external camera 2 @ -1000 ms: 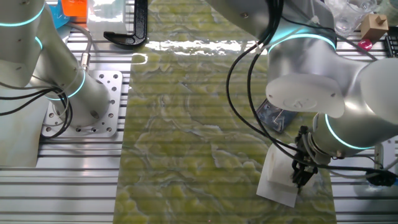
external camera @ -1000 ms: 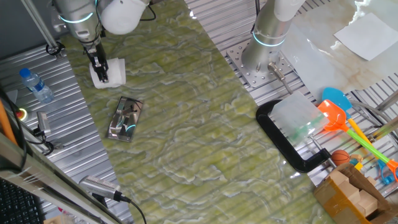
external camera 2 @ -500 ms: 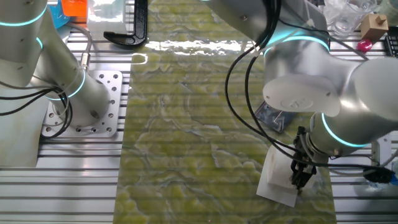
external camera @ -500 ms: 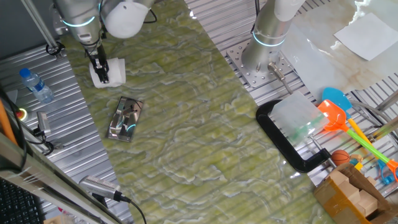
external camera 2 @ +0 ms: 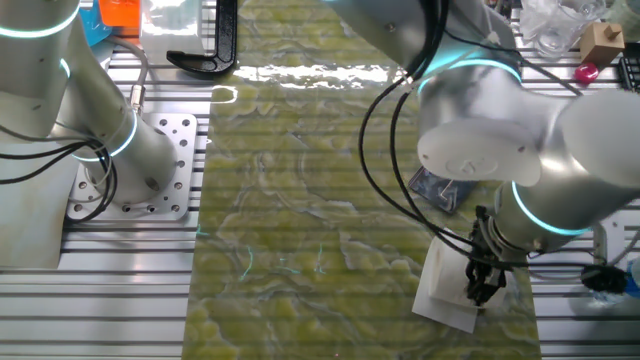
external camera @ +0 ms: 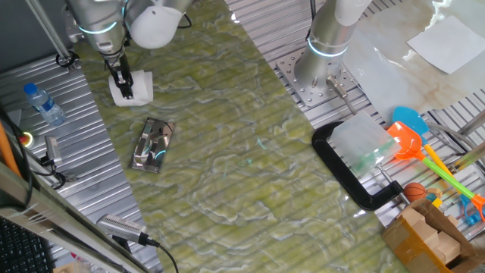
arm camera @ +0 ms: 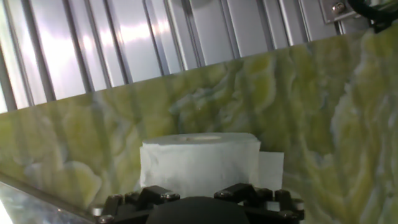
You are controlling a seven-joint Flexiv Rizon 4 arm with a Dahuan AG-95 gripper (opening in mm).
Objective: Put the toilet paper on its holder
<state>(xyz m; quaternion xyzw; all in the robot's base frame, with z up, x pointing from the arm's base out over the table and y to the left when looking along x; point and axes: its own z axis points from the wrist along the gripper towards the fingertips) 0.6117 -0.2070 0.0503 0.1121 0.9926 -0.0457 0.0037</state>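
Note:
The toilet paper (external camera: 135, 86) is a white roll standing on the green marbled mat at the far left, with a loose sheet under it. It also shows as a white roll (external camera 2: 447, 285) and fills the lower middle of the hand view (arm camera: 199, 165). My gripper (external camera: 123, 91) comes down onto the roll's left side, its dark fingers (external camera 2: 482, 291) close together on the roll's wall. The holder (external camera: 154, 144), a shiny metal plate with a dark bracket, lies flat on the mat a short way in front of the roll. In the other fixed view the arm half hides the holder (external camera 2: 436, 190).
A water bottle (external camera: 42, 102) lies on the slatted metal left of the roll. A big black C-shaped clamp (external camera: 348, 171), plastic toys (external camera: 413, 140) and a cardboard box (external camera: 428, 235) sit at the right. A second arm's base (external camera: 326, 64) stands at the mat's far edge.
The arm's upper joints have shifted slightly and the gripper has crept a little lower. The toilet paper and holder stay where they were.

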